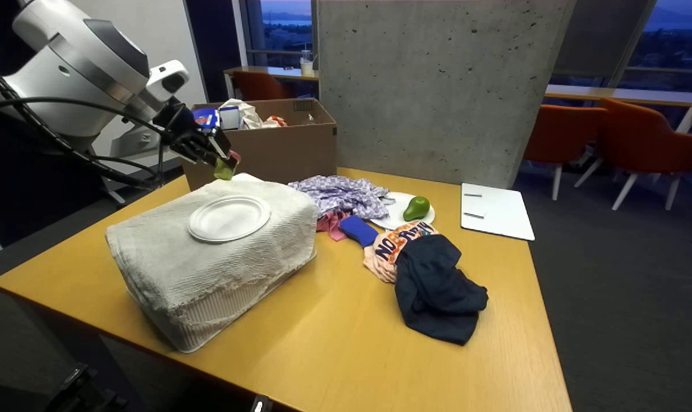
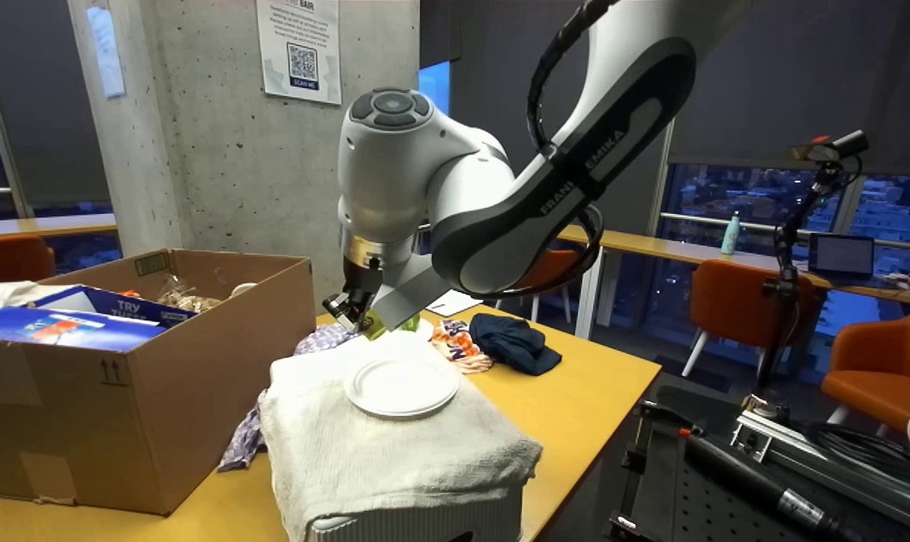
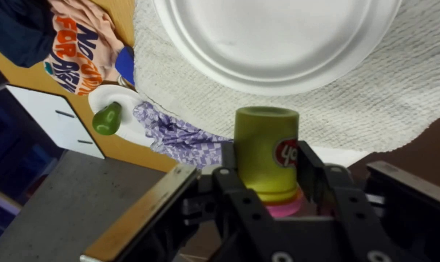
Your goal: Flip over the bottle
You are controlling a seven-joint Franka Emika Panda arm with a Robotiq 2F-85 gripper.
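Note:
The bottle is small and yellow-green with a pinkish-red end, and shows in both exterior views [image 1: 224, 170] [image 2: 374, 325] and in the wrist view [image 3: 265, 145]. My gripper [image 1: 222, 158] [image 3: 267, 156] is shut on its sides and holds it in the air. The bottle is tilted, with the pink end up toward the gripper's palm and the yellow-green end pointing down and outward. A white round plate [image 1: 229, 218] [image 2: 402, 385] [image 3: 278, 47] lies on a cloth-covered bin. The bottle is above and beyond the plate's edge, apart from it.
The white cloth [image 1: 254, 257] covers a ribbed bin on the wooden table [image 1: 346, 332]. A tall cardboard box [image 1: 283, 149] [image 2: 221, 361] stands close to the gripper. Purple checked cloth [image 1: 346, 194], a green fruit [image 1: 416, 208] on another plate, and dark cloth [image 1: 437, 286] lie farther along.

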